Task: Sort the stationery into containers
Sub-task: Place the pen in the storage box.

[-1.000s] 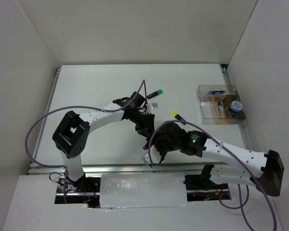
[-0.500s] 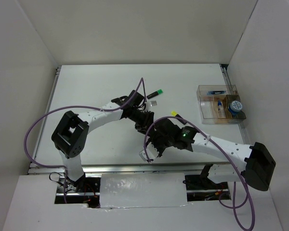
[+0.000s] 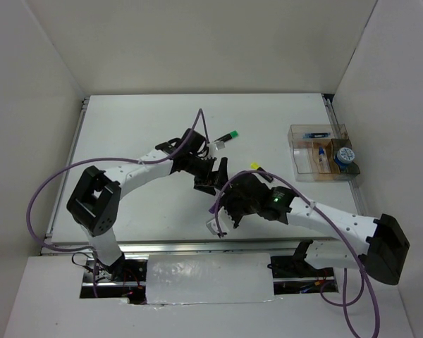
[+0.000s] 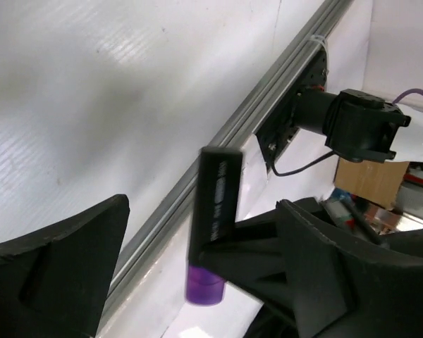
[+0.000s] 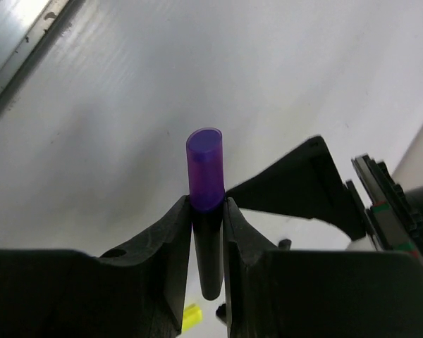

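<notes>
One handover just completed: purple highlighter (image 5: 204, 169) pinched tight in right gripper (image 5: 208, 211), held above table near front edge; left gripper (image 3: 213, 179) spread wide, empty, still beside the right one. Leaves carry to clear box (image 3: 294, 151), well apart at right

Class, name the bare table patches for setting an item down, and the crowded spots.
Free: table beyond the green highlighter, and left of the left arm. Crowded: centre, where left gripper meets right gripper holding the purple highlighter; the clear box.
</notes>
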